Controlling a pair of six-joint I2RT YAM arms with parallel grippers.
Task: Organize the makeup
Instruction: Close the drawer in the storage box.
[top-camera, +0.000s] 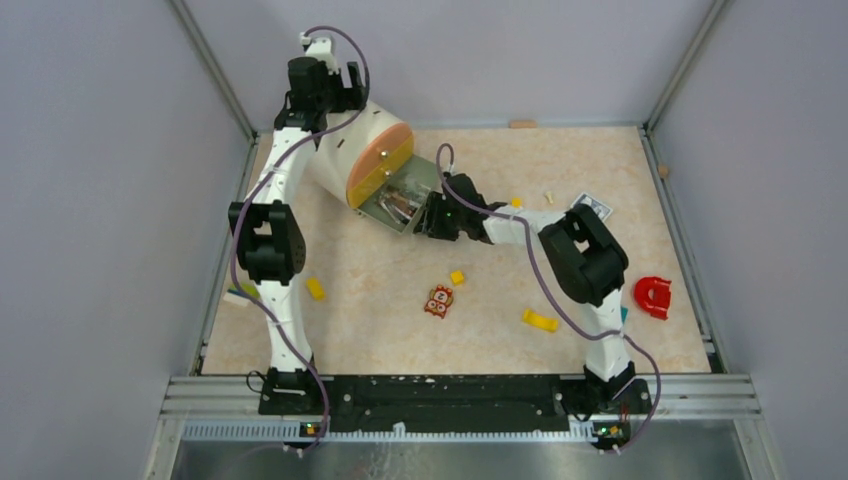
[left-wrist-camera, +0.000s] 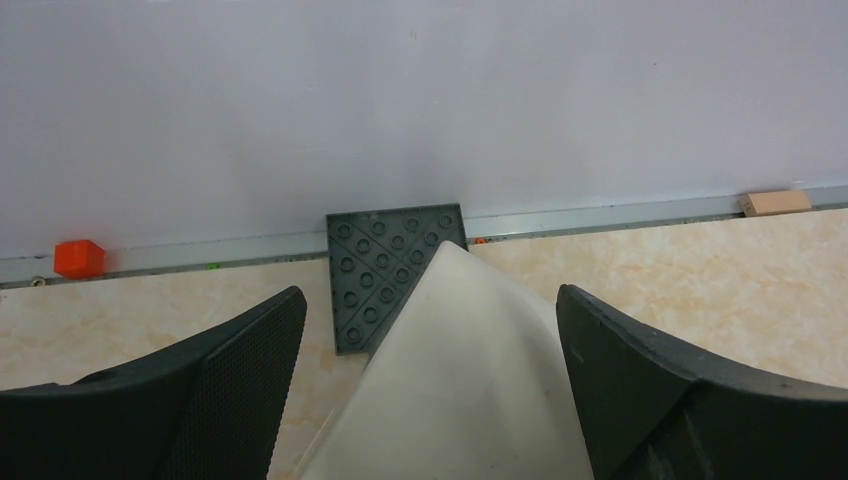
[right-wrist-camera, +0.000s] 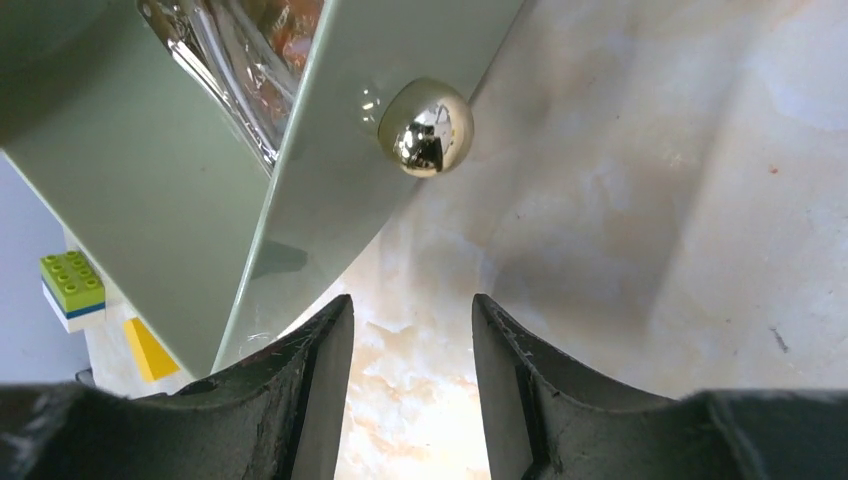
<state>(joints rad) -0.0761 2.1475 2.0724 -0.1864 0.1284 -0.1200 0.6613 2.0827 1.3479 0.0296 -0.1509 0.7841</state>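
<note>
A white rounded case (top-camera: 345, 150) with an orange rim lies tilted at the far left of the table. Its grey-green drawer (top-camera: 412, 180) hangs open. Thin reddish-brown sticks of makeup (top-camera: 398, 207) lie inside it, and show again as makeup (right-wrist-camera: 285, 40) behind clear plastic. My left gripper (top-camera: 340, 110) stands open over the case's far end. In the left wrist view the case (left-wrist-camera: 470, 380) sits between the wide jaws, with a gap on the left side. My right gripper (right-wrist-camera: 412, 300) is partly open and holds nothing, just short of the drawer front (right-wrist-camera: 330, 190) and its gold knob (right-wrist-camera: 425, 127).
Yellow blocks (top-camera: 316, 288), (top-camera: 457, 277), (top-camera: 540, 320) and an orange toy figure (top-camera: 438, 300) lie mid-table. A red horseshoe piece (top-camera: 653, 296) and a card (top-camera: 592, 207) are at the right. A grey studded plate (left-wrist-camera: 385, 275) and a red cube (left-wrist-camera: 79, 257) sit by the back wall.
</note>
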